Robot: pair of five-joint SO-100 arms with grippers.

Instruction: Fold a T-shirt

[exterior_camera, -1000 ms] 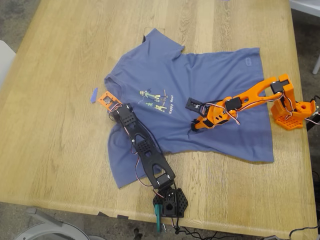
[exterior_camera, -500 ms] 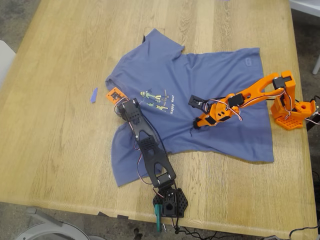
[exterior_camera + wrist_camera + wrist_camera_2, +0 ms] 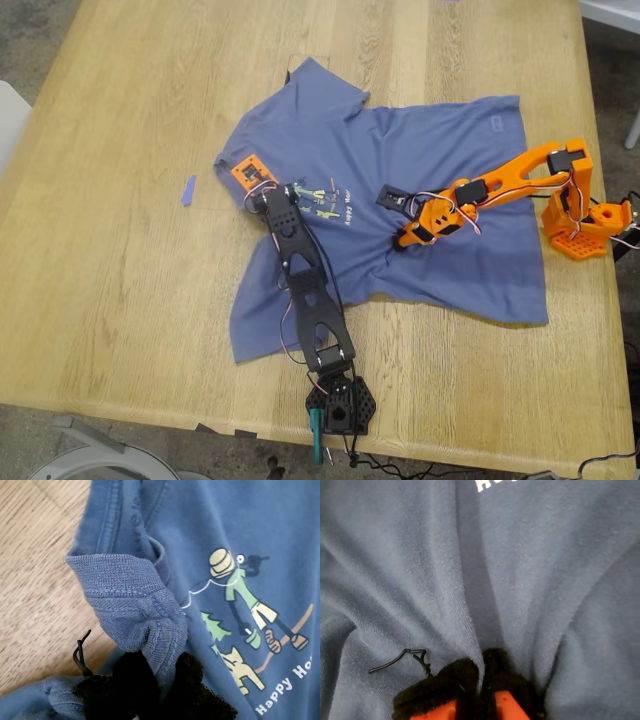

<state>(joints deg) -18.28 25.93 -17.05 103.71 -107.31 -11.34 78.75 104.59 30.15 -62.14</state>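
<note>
Change: my first tool (image 3: pixel 160 690), on the black arm, has dragged the collar (image 3: pixel 135 610) inward over the print since a second ago, so the fold has begun.
First tool: clamped on the ribbed collar.
Second tool (image 3: pixel 482 680): pinched shut on a fabric ridge.
T-shirt (image 3: pixel 440 150): spread mid-counter (image 3: pixel 120 300), hem toward three o'clock in the exterior view.

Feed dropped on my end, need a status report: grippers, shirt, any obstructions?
My first gripper shut on the blue-purple printed T-shirt at its ribbed collar. My second gripper shut on mid-shirt cloth. Nothing in the way.
</note>
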